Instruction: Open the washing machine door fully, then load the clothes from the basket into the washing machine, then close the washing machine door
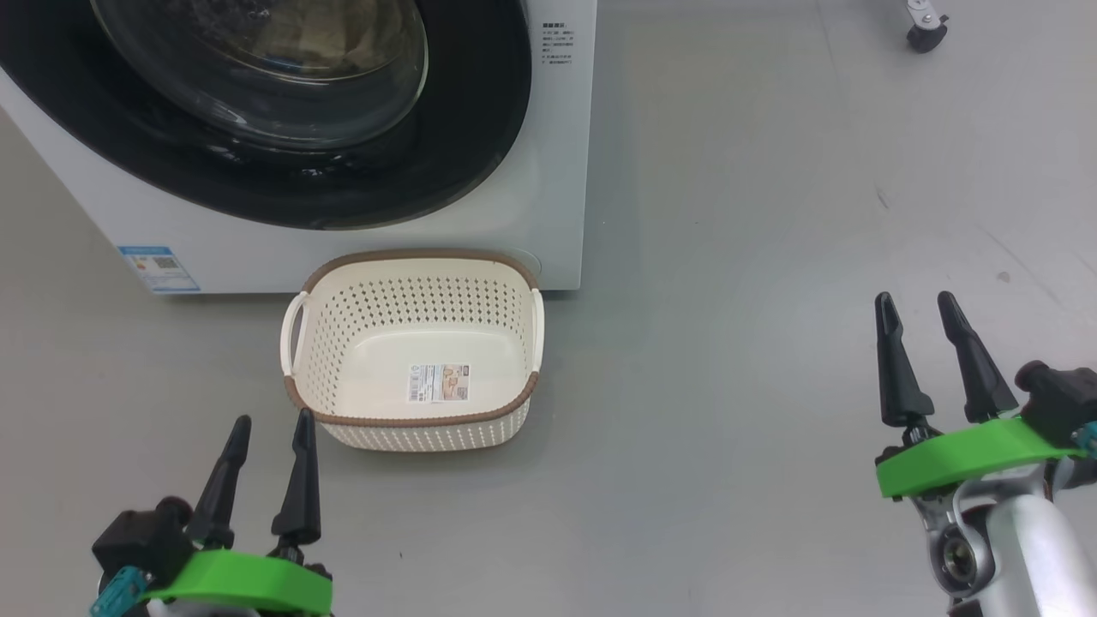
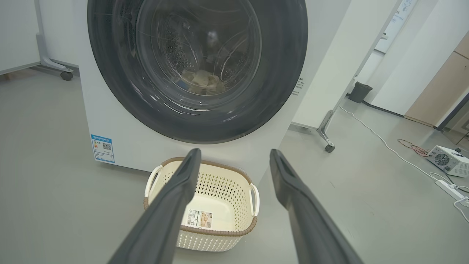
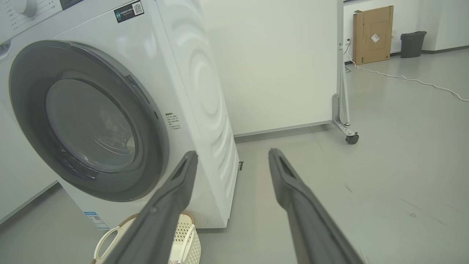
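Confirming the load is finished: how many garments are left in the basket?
0. The basket holds only its label sticker; pale clothes lie in the drum behind the shut washing machine door.

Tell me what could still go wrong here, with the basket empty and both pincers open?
1. The washing machine door looks shut over the clothes, but whether it latched cannot be told; it might swing open.
2. The basket sits close in front of the washing machine, just ahead of the left pincer; a forward reach might knock it.
3. A corded power strip lies on the floor; the wheels might snag it.
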Controlling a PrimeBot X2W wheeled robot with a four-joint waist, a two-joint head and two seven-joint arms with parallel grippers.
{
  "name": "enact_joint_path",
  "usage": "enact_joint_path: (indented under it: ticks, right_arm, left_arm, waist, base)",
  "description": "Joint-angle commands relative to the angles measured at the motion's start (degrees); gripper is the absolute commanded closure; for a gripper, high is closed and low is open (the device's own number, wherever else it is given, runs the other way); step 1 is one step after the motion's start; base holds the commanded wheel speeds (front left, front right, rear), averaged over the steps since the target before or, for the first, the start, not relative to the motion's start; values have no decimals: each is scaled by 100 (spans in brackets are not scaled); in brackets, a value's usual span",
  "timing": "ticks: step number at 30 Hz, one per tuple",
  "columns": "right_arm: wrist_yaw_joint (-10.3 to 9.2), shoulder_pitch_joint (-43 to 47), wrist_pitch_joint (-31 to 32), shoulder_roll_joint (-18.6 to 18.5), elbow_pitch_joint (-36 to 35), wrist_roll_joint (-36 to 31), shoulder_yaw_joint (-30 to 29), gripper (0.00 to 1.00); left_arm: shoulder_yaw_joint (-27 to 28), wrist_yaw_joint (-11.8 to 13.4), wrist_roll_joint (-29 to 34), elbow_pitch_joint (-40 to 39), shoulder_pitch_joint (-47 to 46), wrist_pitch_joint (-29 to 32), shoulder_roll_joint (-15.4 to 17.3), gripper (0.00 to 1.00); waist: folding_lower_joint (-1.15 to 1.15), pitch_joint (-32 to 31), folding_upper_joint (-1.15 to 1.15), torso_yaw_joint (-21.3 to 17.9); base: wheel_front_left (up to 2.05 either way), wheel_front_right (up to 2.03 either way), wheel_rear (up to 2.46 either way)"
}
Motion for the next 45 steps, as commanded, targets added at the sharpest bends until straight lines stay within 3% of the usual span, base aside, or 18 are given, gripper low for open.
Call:
enact_joint_path:
  ticks: [1, 38, 45]
  right_arm:
    - [-17, -159, -31, 3, -173, -35, 149, 0]
    - [-17, -216, -31, 3, -49, -125, 77, 0]
    - [-17, -217, -31, 3, -6, -109, 96, 0]
  left_arm:
    - [194, 1, 56, -222, -165, -80, 116, 0]
    - [144, 1, 138, -21, -173, -80, 140, 0]
    - [11, 1, -128, -23, -143, -80, 233, 0]
  waist:
    - [0, -4, 0, 7]
    - [0, -1, 0, 100]
    - [0, -15, 0, 84]
  base:
    - [0, 0, 0]
    - [0, 0, 0]
    - [0, 0, 0]
